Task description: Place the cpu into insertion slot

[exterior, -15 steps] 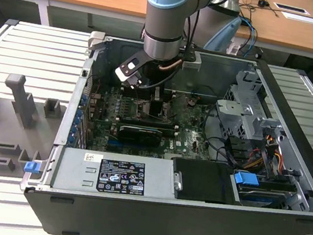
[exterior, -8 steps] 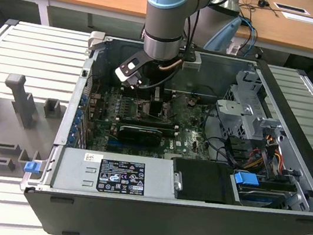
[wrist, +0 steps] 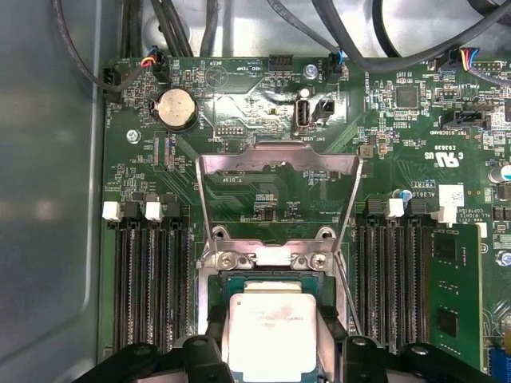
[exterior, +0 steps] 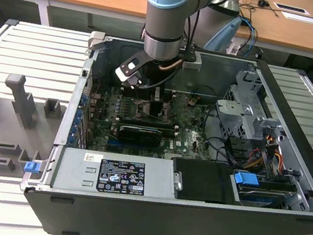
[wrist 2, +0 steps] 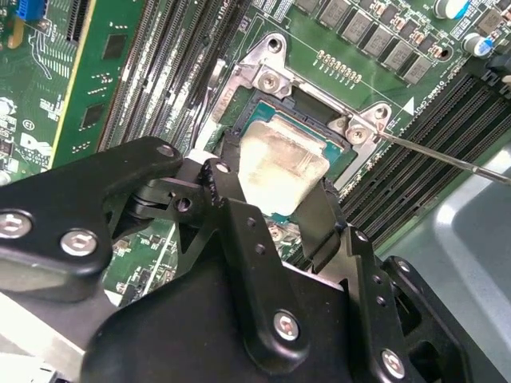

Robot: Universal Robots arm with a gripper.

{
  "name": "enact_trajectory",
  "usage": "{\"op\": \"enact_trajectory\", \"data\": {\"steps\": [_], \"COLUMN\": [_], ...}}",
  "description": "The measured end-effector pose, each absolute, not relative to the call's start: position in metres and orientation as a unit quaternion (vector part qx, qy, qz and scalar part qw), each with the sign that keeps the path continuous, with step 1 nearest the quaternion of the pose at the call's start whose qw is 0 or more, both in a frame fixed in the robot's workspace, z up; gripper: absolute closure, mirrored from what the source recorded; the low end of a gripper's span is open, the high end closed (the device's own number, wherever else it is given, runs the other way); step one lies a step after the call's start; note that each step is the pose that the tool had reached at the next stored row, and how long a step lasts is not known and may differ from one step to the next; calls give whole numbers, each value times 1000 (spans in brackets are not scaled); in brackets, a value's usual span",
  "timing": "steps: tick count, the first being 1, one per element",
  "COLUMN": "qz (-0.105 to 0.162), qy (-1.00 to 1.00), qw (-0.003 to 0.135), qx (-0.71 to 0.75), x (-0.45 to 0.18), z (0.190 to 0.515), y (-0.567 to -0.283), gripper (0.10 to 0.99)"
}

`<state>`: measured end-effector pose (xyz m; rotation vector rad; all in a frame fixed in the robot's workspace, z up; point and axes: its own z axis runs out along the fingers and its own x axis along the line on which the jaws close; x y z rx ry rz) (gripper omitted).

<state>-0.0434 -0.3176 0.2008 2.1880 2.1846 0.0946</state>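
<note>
A: What is counted on the bench (exterior: pixel 310 88)?
B: One computer case (exterior: pixel 128 220) is counted, and one arm (exterior: pixel 167 18).
A: And in the case, as seen in the exterior view?
B: One graphics card (exterior: pixel 142 133) and two blue tabs (exterior: pixel 247 181) are counted.
A: How many parts are made out on the board?
B: One cpu (wrist: pixel 271 331), one insertion slot (wrist 2: pixel 311 108) and one coin battery (wrist: pixel 176 108) are counted. In the first wrist view, two banks of memory slots (wrist: pixel 152 279) are counted, and two screws (wrist: pixel 227 259) on the slot's frame.
A: And the grasping part?
B: One pincer (wrist 2: pixel 275 179) is counted, with two fingers (wrist 2: pixel 231 171).
</note>
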Motion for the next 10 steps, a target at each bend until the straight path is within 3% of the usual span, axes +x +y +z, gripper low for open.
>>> {"op": "enact_trajectory", "data": {"steps": [1,2,10], "qz": [30,30,30], "qy": [706,706,706], "qw": [24,24,24], "qx": [707,707,707], "x": [-43,-43,-43], "z": [201,201,214], "y": [-318,-318,-318], "gripper": [549,482,502]}}
